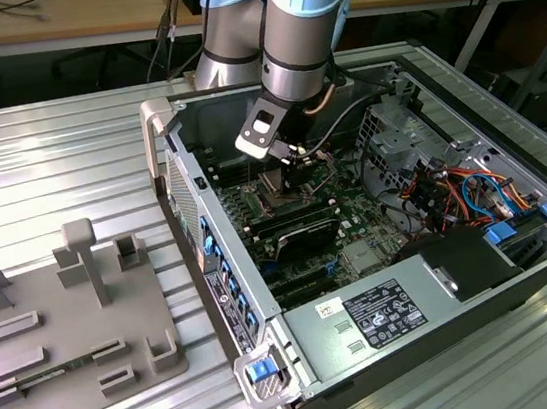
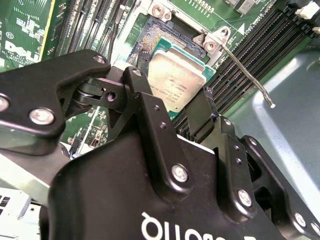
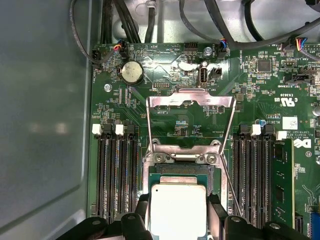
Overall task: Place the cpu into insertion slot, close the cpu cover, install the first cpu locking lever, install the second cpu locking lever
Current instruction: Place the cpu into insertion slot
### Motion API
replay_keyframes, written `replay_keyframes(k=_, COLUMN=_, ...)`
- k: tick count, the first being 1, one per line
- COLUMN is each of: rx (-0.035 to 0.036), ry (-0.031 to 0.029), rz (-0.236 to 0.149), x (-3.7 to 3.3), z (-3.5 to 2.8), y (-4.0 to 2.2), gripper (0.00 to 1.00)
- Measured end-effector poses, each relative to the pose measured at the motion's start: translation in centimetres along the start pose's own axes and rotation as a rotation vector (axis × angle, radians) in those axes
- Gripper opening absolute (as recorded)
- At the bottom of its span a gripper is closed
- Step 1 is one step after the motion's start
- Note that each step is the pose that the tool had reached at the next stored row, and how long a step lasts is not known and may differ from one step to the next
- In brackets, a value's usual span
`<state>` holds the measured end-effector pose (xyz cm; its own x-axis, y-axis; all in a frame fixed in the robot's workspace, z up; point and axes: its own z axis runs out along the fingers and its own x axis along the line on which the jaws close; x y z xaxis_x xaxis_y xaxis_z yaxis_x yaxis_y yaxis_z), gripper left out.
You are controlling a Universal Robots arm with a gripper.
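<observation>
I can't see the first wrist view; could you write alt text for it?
A black gripper holds a small square silver-topped cpu chip partly over the dark square insertion slot on a green circuit board. The silver metal cpu cover frame stands open beyond.

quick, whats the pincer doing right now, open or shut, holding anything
pincer: shut on the cpu, holding it over the insertion slot; the cpu cover is swung open.

White label (image 1: 389, 312), print illegible
</observation>
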<state>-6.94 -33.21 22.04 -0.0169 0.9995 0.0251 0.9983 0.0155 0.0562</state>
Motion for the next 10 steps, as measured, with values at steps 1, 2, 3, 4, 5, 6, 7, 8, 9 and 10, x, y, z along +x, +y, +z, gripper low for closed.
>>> replay_keyframes(k=1, rx=0.0, ry=0.0, rz=0.0, x=0.0, z=0.0, y=0.0, gripper=0.55)
replay_keyframes(k=2, rx=0.0, ry=0.0, rz=0.0, x=0.0, z=0.01, y=0.0, gripper=0.55)
replay_keyframes(k=3, rx=0.0, ry=0.0, rz=0.0, x=0.0, z=0.01, y=0.0, gripper=0.55)
replay_keyframes(k=4, rx=0.0, ry=0.0, rz=0.0, x=0.0, z=0.01, y=0.0, gripper=0.55)
replay_keyframes(k=5, rx=0.0, ry=0.0, rz=0.0, x=0.0, z=0.01, y=0.0, gripper=0.55)
replay_keyframes(k=6, rx=0.0, ry=0.0, rz=0.0, x=0.0, z=0.01, y=0.0, gripper=0.55)
replay_keyframes(k=7, rx=0.0, ry=0.0, rz=0.0, x=0.0, z=0.02, y=0.0, gripper=0.55)
replay_keyframes(k=8, rx=0.0, ry=0.0, rz=0.0, x=0.0, z=0.02, y=0.0, gripper=0.55)
replay_keyframes(k=9, rx=0.0, ry=-0.0003, rz=0.0, x=0.0, z=0.02, y=0.0, gripper=0.55)
replay_keyframes(k=10, rx=-0.0002, ry=-0.0017, rz=0.0, x=0.0, z=0.04, y=0.01, gripper=0.55)
